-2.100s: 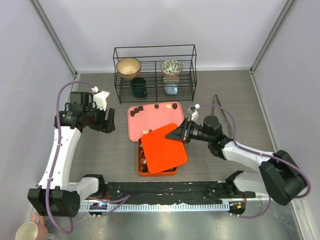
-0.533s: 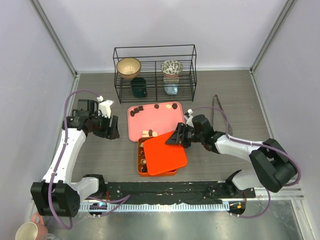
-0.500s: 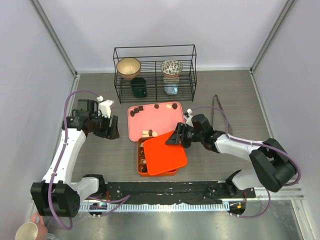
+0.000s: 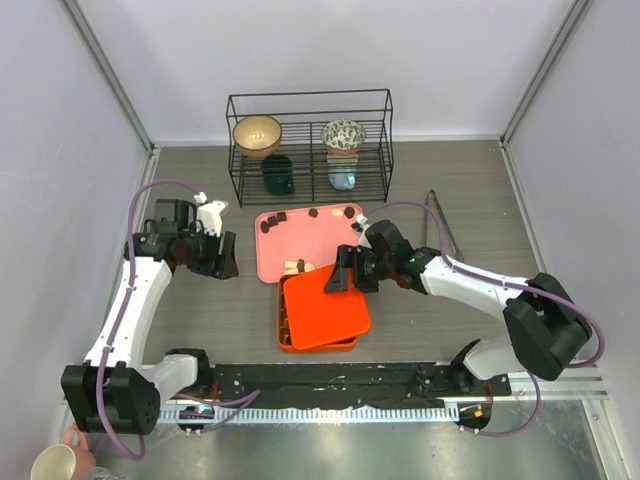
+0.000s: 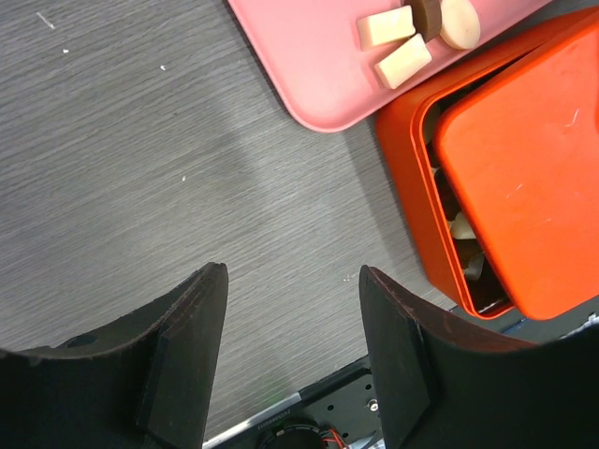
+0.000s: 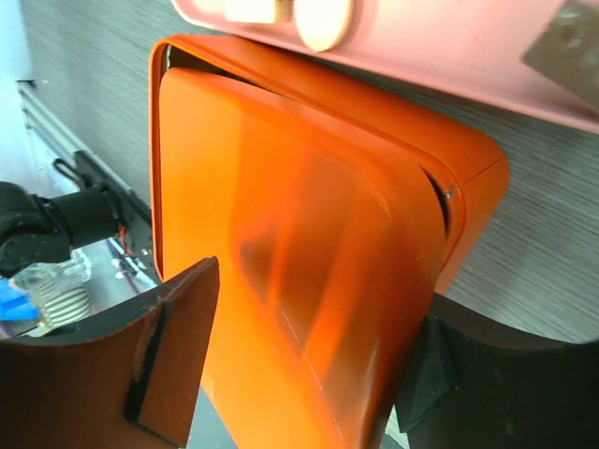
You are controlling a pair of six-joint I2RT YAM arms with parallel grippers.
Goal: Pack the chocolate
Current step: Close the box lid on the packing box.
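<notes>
Grey table (image 4: 480, 200): lid (image 4: 325, 312) over boxed chocolate (image 5: 459, 229), rack (image 4: 310, 150) behind.

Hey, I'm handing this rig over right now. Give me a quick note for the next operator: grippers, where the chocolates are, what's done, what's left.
Left gripper: open, empty, over bare table left of the pink plastic tray.
Right gripper: open, jaws straddling a corner of the flat orange lid; contact unclear.
Lid lies askew on the orange box; a gap on one side shows boxed chocolates.
Done: some pieces boxed, lid laid on.
Left: cream chocolates and dark chocolates on the tray; lid unseated.
</notes>
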